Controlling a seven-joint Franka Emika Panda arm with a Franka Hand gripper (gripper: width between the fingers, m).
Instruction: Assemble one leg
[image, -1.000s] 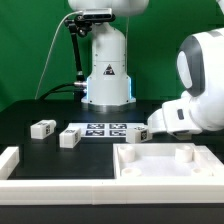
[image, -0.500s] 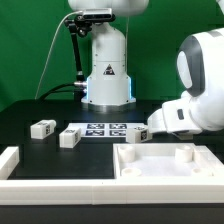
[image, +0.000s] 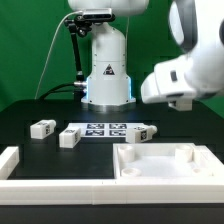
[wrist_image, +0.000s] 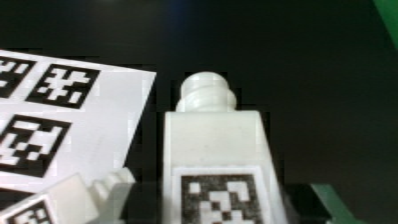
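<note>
One leg (image: 143, 133), a small white post with a marker tag, lies on the black table at the exterior view's right end of the marker board (image: 105, 129). My gripper (image: 180, 102) hangs above it and a little to the exterior view's right, clear of it. In the wrist view another leg (wrist_image: 217, 150) is held lengthwise between the jaws, its screw tip pointing away. The gripper (wrist_image: 214, 215) is closed on this other leg and holds it. Two more legs (image: 42, 128) (image: 69, 137) lie at the exterior view's left of the board.
The large white square rimmed panel (image: 132, 170) lies at the front right of the exterior view. A white raised bar (image: 9, 160) lies at the front left. The robot's base (image: 107, 70) stands behind the marker board (wrist_image: 54, 110).
The arm has risen from down beside the leg to well above it. The leg stays on the table in the same place.
</note>
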